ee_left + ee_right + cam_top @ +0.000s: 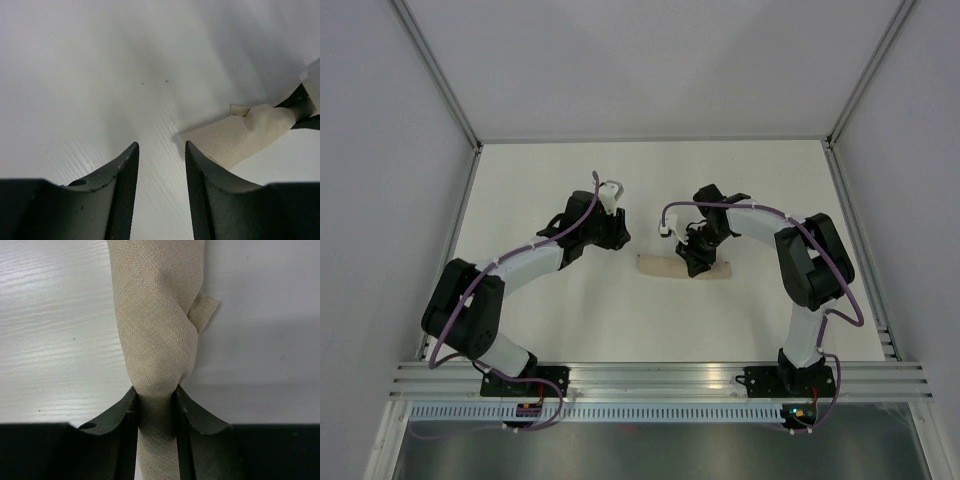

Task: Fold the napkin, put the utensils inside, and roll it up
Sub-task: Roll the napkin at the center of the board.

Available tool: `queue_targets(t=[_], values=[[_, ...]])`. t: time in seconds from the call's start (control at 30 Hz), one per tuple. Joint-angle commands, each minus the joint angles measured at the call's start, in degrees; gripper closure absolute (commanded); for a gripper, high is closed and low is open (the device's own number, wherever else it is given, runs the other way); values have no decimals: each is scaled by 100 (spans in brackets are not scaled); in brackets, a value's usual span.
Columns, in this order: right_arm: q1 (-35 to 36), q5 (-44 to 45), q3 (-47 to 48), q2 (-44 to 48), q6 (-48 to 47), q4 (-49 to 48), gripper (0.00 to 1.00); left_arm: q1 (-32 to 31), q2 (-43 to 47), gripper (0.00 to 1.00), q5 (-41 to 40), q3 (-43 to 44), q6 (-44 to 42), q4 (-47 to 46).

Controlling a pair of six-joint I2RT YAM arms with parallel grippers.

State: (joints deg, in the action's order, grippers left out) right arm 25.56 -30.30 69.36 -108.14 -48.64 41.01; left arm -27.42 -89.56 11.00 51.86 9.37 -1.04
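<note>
The white table (620, 330) carried both white-and-black arms, with the rolled cloth lying between them near its middle. The left arm (520, 265) swept up from its base, bent at a raised elbow and reached inward toward the table's centre. The right arm (800, 250) mirrored it, folding over its elbow and reaching down and inward onto the cloth.

The beige woven cloth napkin (665, 266) lay as a slim roll flat on the table. Its long axis ran left to right, roughly parallel to the near edge, one end pointing at the left arm and the other at the right arm. In the right wrist view the roll (157, 315) ran straight away from the fingers, and it narrowed where it was pinched.

The right gripper (156, 395) was clamped on the napkin, its two dark fingers pressing the fabric from both sides, nearer the roll's right end in the top view (698, 262). The left gripper (161, 147) hovered over bare table just beyond the roll's left end (240, 135), its jaws apart with nothing between them and not touching the cloth.

A small loose flap of the cloth (204, 310) stuck out from the side of the roll.
</note>
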Motion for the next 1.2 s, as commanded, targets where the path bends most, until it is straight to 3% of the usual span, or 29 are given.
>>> queue_targets(t=[0.0,0.17,0.37,0.7,1.17], values=[[-68,-80,138,-743,-118,855,87,-79,727,53,-397,-614,312,-1396],[-165,-98,735,-1200,-233,1356,88,-780,1220,52,-783,-1413,-784,-2354],[-201,-116,1000,-1578,-277,1532,88,-1686,1266,52,-1222,-1714,-1989,-2972],[-297,-309,1571,-1965,-365,2006,87,-2899,185,49,-1689,-1064,-3554,-2586],[-411,-283,1756,-2203,-453,2191,87,-3393,-1344,47,-1777,-115,-4759,-2067]])
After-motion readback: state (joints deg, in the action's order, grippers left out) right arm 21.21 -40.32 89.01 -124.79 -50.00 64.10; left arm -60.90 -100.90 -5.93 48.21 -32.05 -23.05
